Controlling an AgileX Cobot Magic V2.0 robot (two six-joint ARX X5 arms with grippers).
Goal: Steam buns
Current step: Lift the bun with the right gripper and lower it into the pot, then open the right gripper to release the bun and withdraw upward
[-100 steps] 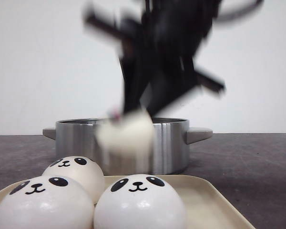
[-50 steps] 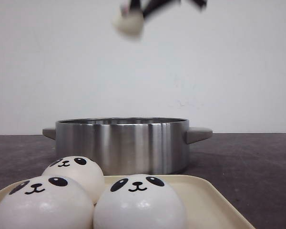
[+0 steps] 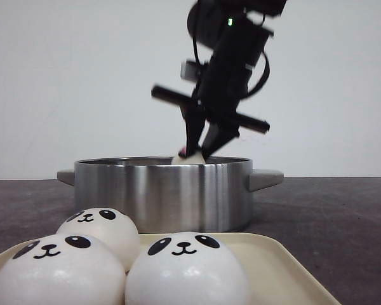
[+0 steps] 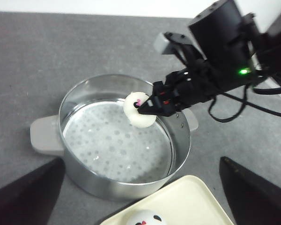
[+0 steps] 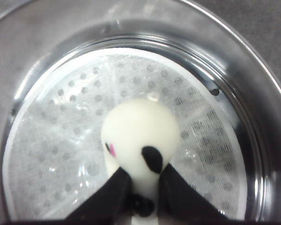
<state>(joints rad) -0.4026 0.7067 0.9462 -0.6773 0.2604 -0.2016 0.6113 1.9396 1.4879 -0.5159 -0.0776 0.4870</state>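
Observation:
Three white panda-faced buns (image 3: 185, 270) (image 3: 51, 270) (image 3: 100, 229) sit on a cream tray (image 3: 276, 264) in front of a steel pot (image 3: 159, 190). My right gripper (image 3: 200, 149) is shut on a fourth bun (image 3: 185, 158) and holds it at the pot's rim level, above the perforated liner (image 5: 61, 140). The right wrist view shows this bun (image 5: 139, 133) squeezed between the black fingers (image 5: 114, 192). In the left wrist view the held bun (image 4: 139, 112) hangs over the pot (image 4: 107, 185). My left gripper (image 4: 141, 161) is open and empty, high above the pot and tray.
The pot has two grey side handles (image 3: 267, 179). The tray's right half (image 4: 196, 201) is bare, with one bun (image 4: 143, 219) showing at its near end. The table is dark grey (image 3: 343, 216), with a white wall behind.
My right gripper carried the bun from in front of the pot up to the top of the view, then down to the pot's rim. The three buns on the tray have not moved.

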